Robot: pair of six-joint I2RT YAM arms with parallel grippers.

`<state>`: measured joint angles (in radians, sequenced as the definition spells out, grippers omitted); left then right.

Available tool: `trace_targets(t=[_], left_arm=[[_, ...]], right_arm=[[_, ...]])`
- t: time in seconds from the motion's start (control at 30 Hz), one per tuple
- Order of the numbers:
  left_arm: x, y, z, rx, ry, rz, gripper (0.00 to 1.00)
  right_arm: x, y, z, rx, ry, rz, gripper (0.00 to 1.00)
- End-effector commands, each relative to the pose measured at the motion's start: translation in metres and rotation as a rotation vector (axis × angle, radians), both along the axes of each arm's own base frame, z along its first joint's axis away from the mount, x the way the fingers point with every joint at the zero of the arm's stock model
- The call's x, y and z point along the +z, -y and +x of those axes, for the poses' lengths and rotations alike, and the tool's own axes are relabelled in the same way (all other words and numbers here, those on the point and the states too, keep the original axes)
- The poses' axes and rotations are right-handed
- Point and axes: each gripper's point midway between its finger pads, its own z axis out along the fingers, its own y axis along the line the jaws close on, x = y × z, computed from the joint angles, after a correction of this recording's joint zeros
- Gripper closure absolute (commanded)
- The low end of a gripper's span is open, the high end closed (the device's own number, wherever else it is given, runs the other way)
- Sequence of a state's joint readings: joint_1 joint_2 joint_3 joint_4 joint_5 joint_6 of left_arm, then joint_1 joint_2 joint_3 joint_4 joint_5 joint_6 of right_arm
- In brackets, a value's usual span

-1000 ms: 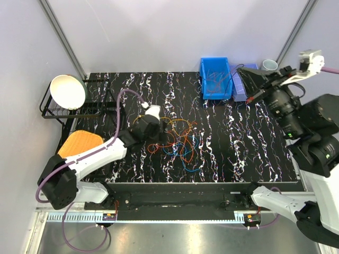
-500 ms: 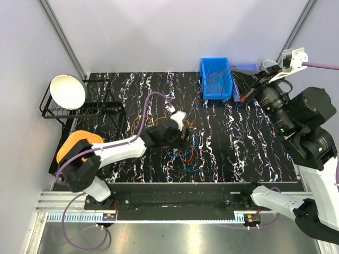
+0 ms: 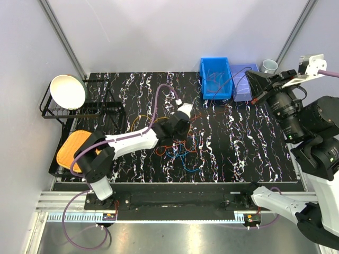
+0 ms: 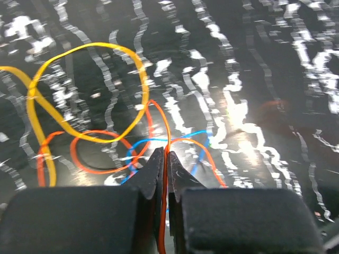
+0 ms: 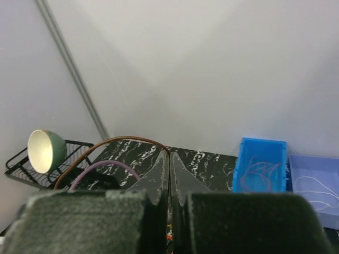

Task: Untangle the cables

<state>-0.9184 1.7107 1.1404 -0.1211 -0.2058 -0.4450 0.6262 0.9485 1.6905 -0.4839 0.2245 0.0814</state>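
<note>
Your left gripper (image 4: 164, 156), pinched shut on an orange wire (image 4: 167, 129), has swept right across the tangle (image 3: 180, 149) in the middle of the table (image 3: 238, 143), so that strand is pulling free, while your right gripper (image 5: 169, 156), closed on a dark red wire (image 5: 116, 139), waits near the blue bin (image 3: 202, 79).

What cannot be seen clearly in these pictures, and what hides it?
Top view: the left arm's wrist covers the left gripper and part of the cable tangle.
Top view: the wires in the blue bin are too thin to count.
Left wrist view: the orange cable pinched in the fingers runs past the bottom edge.
Right wrist view: the dark cable held by the right gripper goes behind its black pad.
</note>
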Motion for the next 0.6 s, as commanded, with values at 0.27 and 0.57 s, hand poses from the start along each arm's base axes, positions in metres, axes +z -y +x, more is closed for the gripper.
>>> trace_targets(t=[0.27, 0.57], left_arm=[[-0.003, -0.165, 0.042, 0.385, -0.114, 0.081, 1.0], [-0.019, -0.159, 0.035, 0.368, -0.193, 0.089, 0.52]], right_arm=[[0.042, 0.071, -0.025, -0.252, 0.105, 0.053, 1.0], [0.05, 0.071, -0.033, -0.225, 0.128, 0.073, 1.0]])
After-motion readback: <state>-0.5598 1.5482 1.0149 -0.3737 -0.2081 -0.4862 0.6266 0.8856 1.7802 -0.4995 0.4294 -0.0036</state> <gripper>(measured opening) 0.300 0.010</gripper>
